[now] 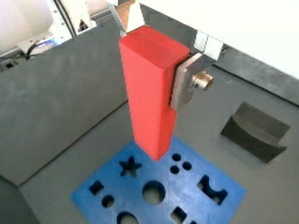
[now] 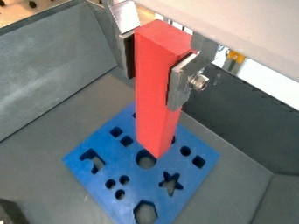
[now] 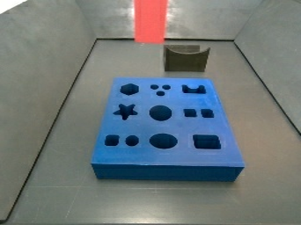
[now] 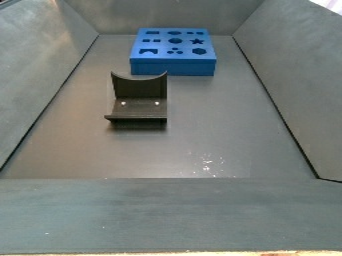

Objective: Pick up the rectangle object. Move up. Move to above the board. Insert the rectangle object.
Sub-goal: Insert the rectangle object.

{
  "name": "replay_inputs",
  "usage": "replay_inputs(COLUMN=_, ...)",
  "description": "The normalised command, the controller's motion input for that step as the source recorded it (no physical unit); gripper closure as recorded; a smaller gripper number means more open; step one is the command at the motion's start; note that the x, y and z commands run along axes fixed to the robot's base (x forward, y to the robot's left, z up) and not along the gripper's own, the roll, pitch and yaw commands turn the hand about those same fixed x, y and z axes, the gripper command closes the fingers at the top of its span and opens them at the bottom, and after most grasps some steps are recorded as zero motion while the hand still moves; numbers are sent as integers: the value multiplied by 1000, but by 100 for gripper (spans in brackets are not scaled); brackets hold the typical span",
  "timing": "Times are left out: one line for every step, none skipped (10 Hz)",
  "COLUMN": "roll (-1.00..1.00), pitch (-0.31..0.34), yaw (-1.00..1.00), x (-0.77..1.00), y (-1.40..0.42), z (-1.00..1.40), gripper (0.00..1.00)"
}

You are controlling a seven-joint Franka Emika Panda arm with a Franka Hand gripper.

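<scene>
Already lifted: the rectangle object (image 1: 149, 87) is clear of the tabletop (image 1: 65, 96) and hangs upright in the tool (image 1: 162, 79), one silver finger plate (image 1: 187, 83) flat against its side face. The opposite finger shows at the bar's left side, and the bar is plainly airborne, so the tool reads as pinching it across its width.

Nearest to the wrist cameras is that held bar; beyond and below its lower end sits the board (image 1: 187, 206). In both wrist views the bar's lower end overlaps the blue slab, near the star and round cut-outs. A side view shows only the bar's lower part (image 3: 150, 22) at the top of the frame, high over the far end of the enclosure. The tool itself does not appear in either side view.

Judgement on progress: pick-up done, rise done, travel to above the board about done or nearly so. Insertion is left. Which cut-out is the target I cannot tell; lining up the bar's end with it comes first, then lowering.

Count:
- red-orange bar: one, held.
- blue board: one, flat on the tabletop, no piece in any cut-out that I can see.
- fixture (image 4: 136, 100): one, apart from the board.
- tool: one.
</scene>
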Motion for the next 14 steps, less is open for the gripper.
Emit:
replay_inputs(roll=9, pitch=-17, yaw=166, x=480, y=-257, z=-123, gripper=100)
replay_inputs(roll=3, pitch=-11, yaw=180, x=557, y=-254, z=-129, gripper=100)
replay_inputs(roll=17, pitch=-11, yaw=191, x=577, y=-260, z=-160, gripper=100)
replay_inputs(roll=43, pitch=-9, yaw=197, x=589, y=-280, z=-217, gripper=100)
replay_inputs(roll=54, pitch=-43, yaw=189, x=557, y=-283, z=-271, gripper=100)
replay_inputs(roll=77, pitch=-60, yaw=171, x=509, y=-294, z=-351, gripper=100)
replay_inputs(roll=83, pitch=-71, yaw=171, x=517, y=-291, z=-391, gripper=100)
replay_inputs(roll=89, pitch=-86, yaw=169, x=483, y=-277, z=-434, gripper=100)
replay_inputs(roll=114, pitch=-91, yaw=171, x=449, y=-260, z=-486, gripper=100)
replay_inputs(roll=134, pitch=-97, yaw=157, x=400, y=-251, z=-503, gripper=100)
replay_inputs(roll=0, pitch=-97, yaw=129, x=354, y=-171, z=-431, gripper=100)
replay_inputs(roll=0, pitch=-103, yaw=100, x=311, y=-197, z=-429, gripper=100)
replay_inputs(roll=0, pitch=-117, yaw=54, x=280, y=-223, z=-403, gripper=100)
replay_inputs(roll=0, pitch=-109, yaw=46, x=300, y=-257, z=-374, gripper=100)
